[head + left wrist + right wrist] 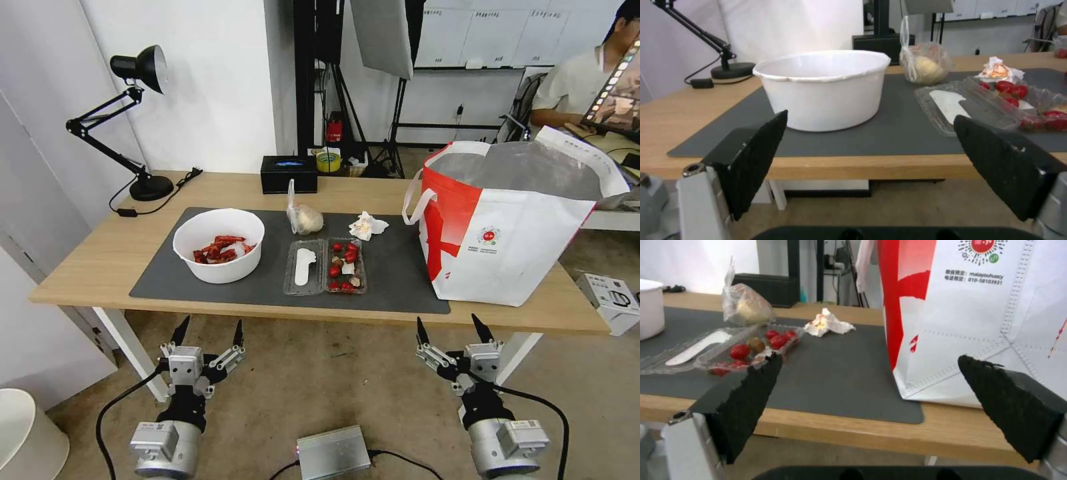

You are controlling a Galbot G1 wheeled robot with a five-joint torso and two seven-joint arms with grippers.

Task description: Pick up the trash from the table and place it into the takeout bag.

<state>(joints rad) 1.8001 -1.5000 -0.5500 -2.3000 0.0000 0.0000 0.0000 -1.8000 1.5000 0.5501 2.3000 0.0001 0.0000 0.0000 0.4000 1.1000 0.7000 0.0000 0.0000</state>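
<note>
Left gripper (208,327) & right gripper (453,323) hang in front of table (87,267) edge, jaws apart. Head view alone shows red scraps inside bowl (219,245); right wrist cam reads takeout bag (978,313) print.

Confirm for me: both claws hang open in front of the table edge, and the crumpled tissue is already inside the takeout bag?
Not quite. The crumpled tissue lies on the grey mat, beside the takeout bag, as the head view shows. The left claw and right claw do hang open.

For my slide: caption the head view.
Open left gripper and right gripper wait in front of table that holds trash and takeout bag.
</note>
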